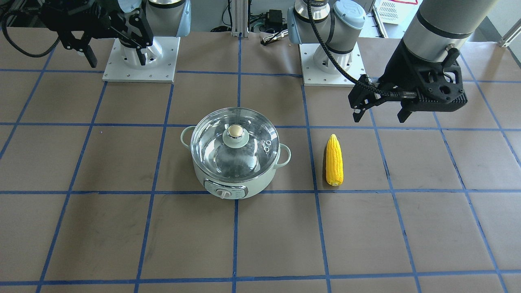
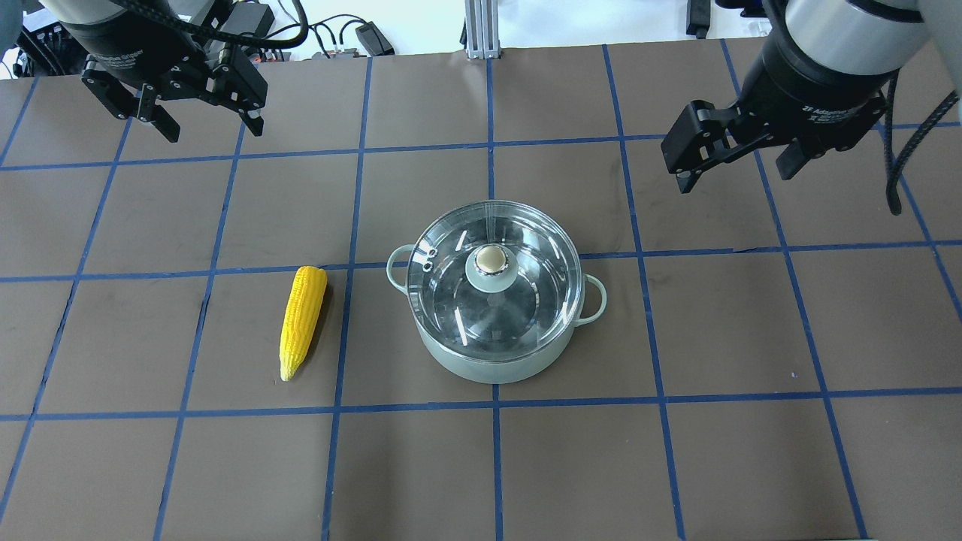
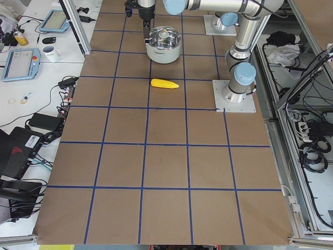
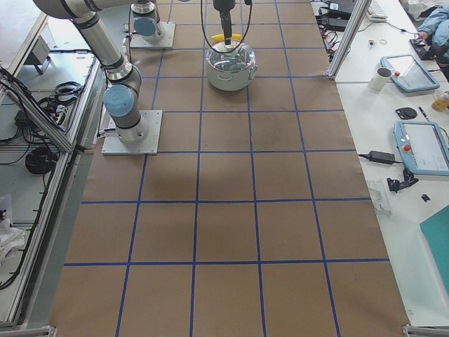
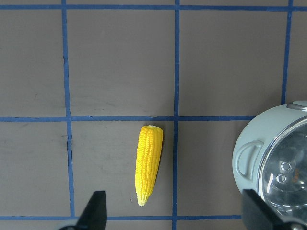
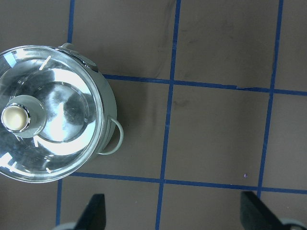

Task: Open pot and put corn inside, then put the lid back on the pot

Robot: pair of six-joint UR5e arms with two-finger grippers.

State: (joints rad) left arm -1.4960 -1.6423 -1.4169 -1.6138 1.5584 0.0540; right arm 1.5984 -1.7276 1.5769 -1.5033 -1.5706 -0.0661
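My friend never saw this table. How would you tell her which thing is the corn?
Look at the brown table crossed by blue tape lines and find the round mint-green pot with its glass lid near the middle. On the robot's left of the pot, not touching it, lies the corn. It is the only bright yellow thing there, long and tapering to a point.

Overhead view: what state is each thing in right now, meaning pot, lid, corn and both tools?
pot: upright, closed, nothing visible inside.
lid: seated on the pot, knob up.
corn: lying flat, apart from the pot, on the robot's left, untouched.
left tool: open, empty, raised behind the corn.
right tool: open, empty, raised off to the pot's right.
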